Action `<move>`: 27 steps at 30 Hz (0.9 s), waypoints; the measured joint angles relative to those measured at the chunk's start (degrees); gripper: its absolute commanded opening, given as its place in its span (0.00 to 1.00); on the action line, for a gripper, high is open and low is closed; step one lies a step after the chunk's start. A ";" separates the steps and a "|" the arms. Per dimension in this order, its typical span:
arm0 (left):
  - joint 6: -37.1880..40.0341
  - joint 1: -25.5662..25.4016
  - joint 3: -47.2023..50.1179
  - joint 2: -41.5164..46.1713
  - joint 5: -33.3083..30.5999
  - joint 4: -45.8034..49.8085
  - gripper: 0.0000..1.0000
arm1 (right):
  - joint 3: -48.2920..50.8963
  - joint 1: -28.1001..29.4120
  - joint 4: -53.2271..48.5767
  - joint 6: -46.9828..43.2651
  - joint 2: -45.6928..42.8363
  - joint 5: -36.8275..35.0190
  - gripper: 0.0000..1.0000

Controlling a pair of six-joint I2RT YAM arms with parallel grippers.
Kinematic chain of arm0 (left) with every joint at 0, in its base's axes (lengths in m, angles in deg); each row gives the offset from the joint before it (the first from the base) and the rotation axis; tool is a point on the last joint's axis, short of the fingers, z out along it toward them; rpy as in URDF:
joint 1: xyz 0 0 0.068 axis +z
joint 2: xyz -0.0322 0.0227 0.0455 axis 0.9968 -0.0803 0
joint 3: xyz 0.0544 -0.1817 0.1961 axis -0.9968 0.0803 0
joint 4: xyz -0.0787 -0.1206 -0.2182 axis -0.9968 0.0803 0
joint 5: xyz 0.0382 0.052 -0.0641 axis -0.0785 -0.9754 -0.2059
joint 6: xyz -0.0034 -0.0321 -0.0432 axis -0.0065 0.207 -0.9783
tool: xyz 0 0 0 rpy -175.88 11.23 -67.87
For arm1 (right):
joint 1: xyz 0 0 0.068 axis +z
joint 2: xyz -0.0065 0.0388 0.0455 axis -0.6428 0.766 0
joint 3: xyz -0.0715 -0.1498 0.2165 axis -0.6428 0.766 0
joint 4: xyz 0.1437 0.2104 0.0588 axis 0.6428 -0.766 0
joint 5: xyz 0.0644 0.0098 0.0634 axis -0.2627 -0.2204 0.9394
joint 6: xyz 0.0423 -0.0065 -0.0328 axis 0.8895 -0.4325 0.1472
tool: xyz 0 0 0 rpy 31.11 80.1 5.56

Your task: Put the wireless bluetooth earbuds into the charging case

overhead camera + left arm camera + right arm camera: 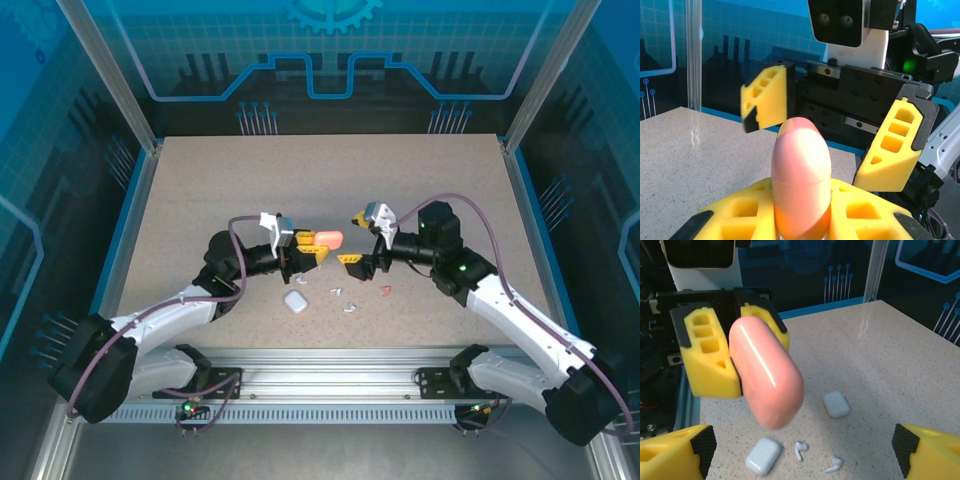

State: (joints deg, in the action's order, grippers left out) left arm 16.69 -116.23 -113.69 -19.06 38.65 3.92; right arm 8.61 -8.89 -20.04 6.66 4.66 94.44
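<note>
My left gripper (801, 205) is shut on a closed salmon-pink charging case (801, 170), which sticks up from between its yellow fingers (740, 215). In the top view the left gripper (312, 245) holds this case (330, 240) above the table's middle, pointing it at my right gripper (355, 238). The right gripper (832, 125) stands open just beyond the case, with nothing between its jaws. From the right wrist the pink case (767, 372) hangs ahead of the open right gripper (801, 442). Four white earbuds (800, 450) (834, 464) lie on the table below. A pink earbud (386, 291) lies under the right arm.
Two closed white cases (763, 456) (836, 404) rest on the speckled table (450, 190); one white case (295, 300) lies beside the white earbuds (343, 298) near the front. Blue walls and metal posts (130, 110) ring the table. The back half offers free room.
</note>
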 measured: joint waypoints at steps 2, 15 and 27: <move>0.61 -0.04 0.00 0.17 -0.02 0.02 0.01 | -1.40 0.42 0.20 -0.28 1.07 0.44 0.93; 2.62 -0.09 0.00 0.42 -0.02 0.55 0.00 | -6.36 0.79 -0.07 -1.99 3.45 0.79 0.84; 2.60 -0.09 0.00 0.42 -0.09 1.44 0.00 | -7.54 0.79 -2.10 -3.74 4.70 -1.33 0.80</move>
State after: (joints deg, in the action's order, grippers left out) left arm 19.29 -116.31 -113.69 -18.64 38.56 5.36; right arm 1.07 -8.10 -22.14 2.92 9.36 93.11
